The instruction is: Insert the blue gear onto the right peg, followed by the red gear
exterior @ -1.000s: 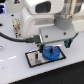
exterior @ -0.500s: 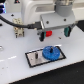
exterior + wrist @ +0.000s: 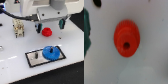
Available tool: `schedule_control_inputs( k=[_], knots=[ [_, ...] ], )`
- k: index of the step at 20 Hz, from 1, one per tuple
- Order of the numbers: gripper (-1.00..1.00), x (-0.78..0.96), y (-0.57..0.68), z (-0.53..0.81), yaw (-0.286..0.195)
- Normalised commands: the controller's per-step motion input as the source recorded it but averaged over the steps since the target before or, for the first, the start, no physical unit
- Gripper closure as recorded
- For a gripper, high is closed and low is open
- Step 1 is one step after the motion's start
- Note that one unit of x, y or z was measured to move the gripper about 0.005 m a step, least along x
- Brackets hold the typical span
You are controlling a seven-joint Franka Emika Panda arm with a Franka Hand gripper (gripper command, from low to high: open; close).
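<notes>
The blue gear lies flat on the silver black-rimmed plate, on the half toward the exterior view's right, and hides the right peg. The plate's other pin stands bare. The red gear lies flat on the white table behind the plate. In the wrist view, the red gear fills the middle, with its hub hole visible. My gripper hangs open just above the red gear, its dark fingertips spread wide and empty. One fingertip shows in the wrist view.
A small beige and dark fixture stands on the table at the exterior view's left. A black cable runs above it. The table's front edge lies just past the plate.
My gripper has lifted off the blue gear on the plate and moved back over the red gear, which it no longer hides. The blue gear stays on the plate.
</notes>
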Motion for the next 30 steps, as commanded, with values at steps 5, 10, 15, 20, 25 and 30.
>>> schedule_control_inputs(
  k=[5, 10, 15, 20, 25, 30],
  knots=[
    [-1.0, -0.35, 0.1, -0.33, 0.0],
    [-1.0, -0.33, 0.14, -0.34, 0.0],
    [-1.0, -0.23, 0.12, -0.32, 0.0],
    [-1.0, -0.22, 0.14, -0.28, 0.0],
    [1.0, -0.05, 0.1, -0.03, 0.0],
    [1.0, -0.17, 0.06, -0.06, 0.0]
  ],
)
